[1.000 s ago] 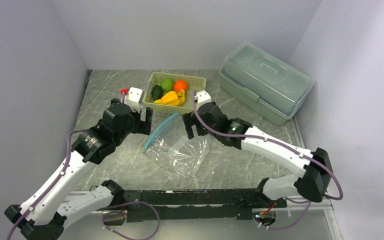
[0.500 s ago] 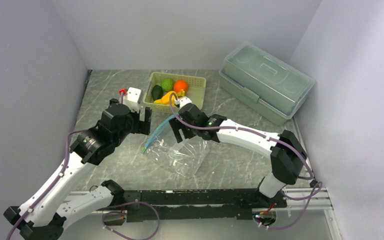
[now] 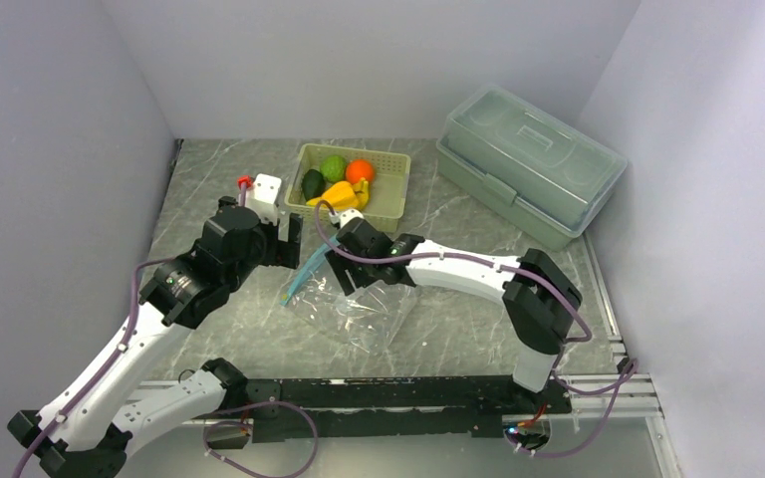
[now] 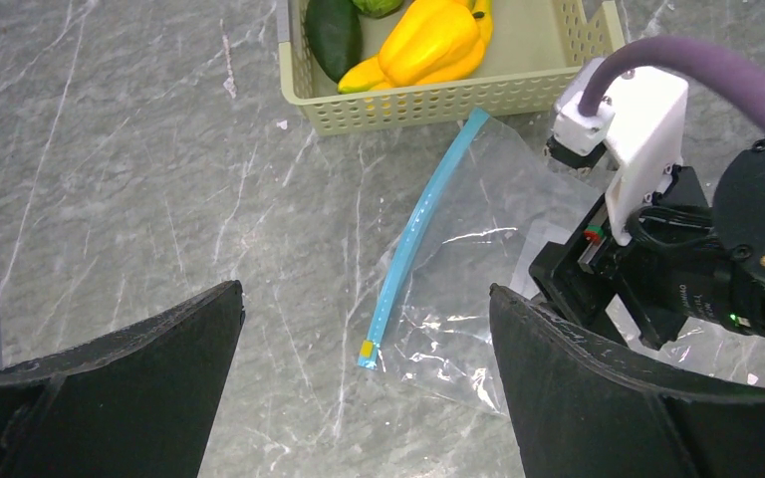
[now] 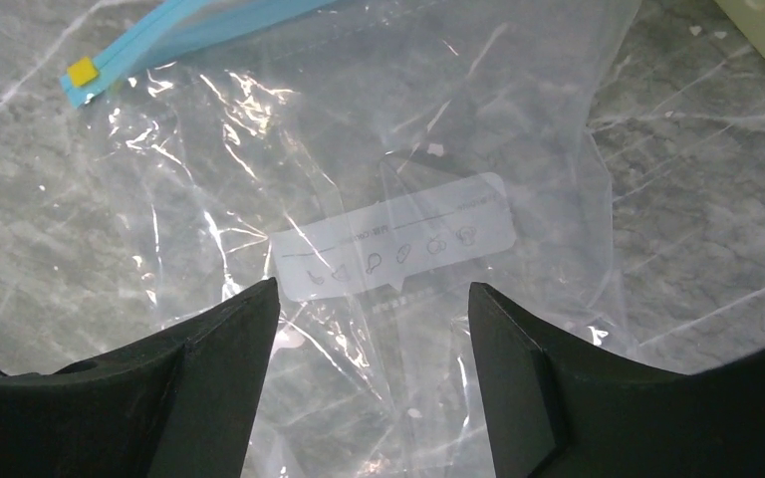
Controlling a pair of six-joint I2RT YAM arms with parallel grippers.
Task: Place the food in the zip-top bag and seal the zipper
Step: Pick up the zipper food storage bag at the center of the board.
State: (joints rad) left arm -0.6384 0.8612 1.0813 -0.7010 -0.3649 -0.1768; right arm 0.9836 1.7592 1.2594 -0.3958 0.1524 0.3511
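Now: limp zip-top bag (image 3: pixel 364 309) under a spread claw

Looks light, thin and slippery; likely crumples or slides under a mid-panel pinch. Better taken at the stiffer blue zipper (image 4: pixel 413 234) along the mouth. Lies flat on the table (image 3: pixel 209 177), empty, just in front of the basket (image 3: pixel 395 179) holding the food (image 3: pixel 340 193). Sits directly beneath the right gripper (image 5: pixel 371 299), jaws parted astride the printed label, pinching nothing visible. Leaves the left gripper (image 4: pixel 367 294) hovering beside, spread wide, empty, facing the zipper.

A grey, white-veined marble counter (image 3: pixel 209 189) is boxed in by plain pale walls: back wall (image 3: pixel 379 60), left wall (image 3: pixel 50 149), right wall (image 3: pixel 717 199). Soft, even light. A metal rail (image 3: pixel 603 382) runs along the near edge.
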